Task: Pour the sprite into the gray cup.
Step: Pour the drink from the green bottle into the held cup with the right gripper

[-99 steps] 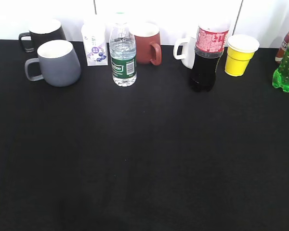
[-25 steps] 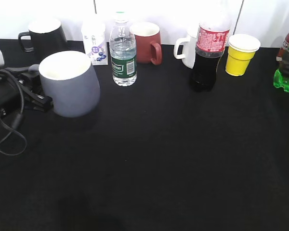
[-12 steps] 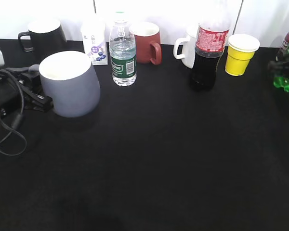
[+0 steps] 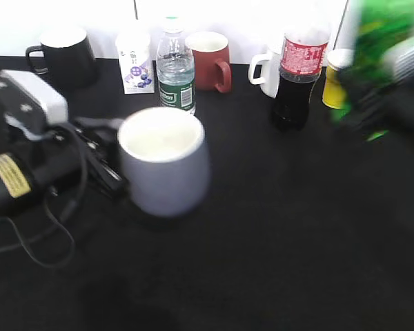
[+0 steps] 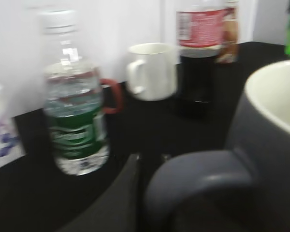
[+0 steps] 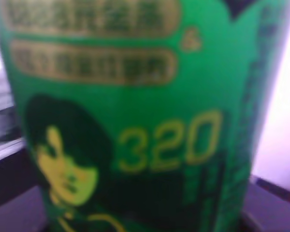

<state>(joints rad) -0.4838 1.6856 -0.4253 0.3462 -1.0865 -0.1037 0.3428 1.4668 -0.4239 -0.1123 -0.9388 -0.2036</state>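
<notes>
The gray cup [image 4: 164, 165] is upright at centre-left of the black table. My left gripper [image 4: 109, 174] is shut on its handle. In the left wrist view the handle [image 5: 198, 176] lies against my dark finger [image 5: 135, 188], and the white-lined cup body [image 5: 275, 116] is at the right. The sprite [image 4: 374, 38] is a motion-blurred green shape raised at the upper right. The dark blur of my right gripper [image 4: 400, 103] is around it. Its green and yellow label [image 6: 135, 116] fills the right wrist view between the jaws.
Along the back edge stand a black mug [image 4: 62, 52], a small white carton [image 4: 136, 58], a clear water bottle [image 4: 175, 76], a brick-red mug [image 4: 210, 58], a white mug [image 4: 265, 69], a dark cola bottle [image 4: 300, 76] and a yellow cup [image 4: 331, 83].
My left arm has carried the gray cup right and forward, towards the table's middle. The sprite has risen off the table at the far right and moved left, now blurred.
</notes>
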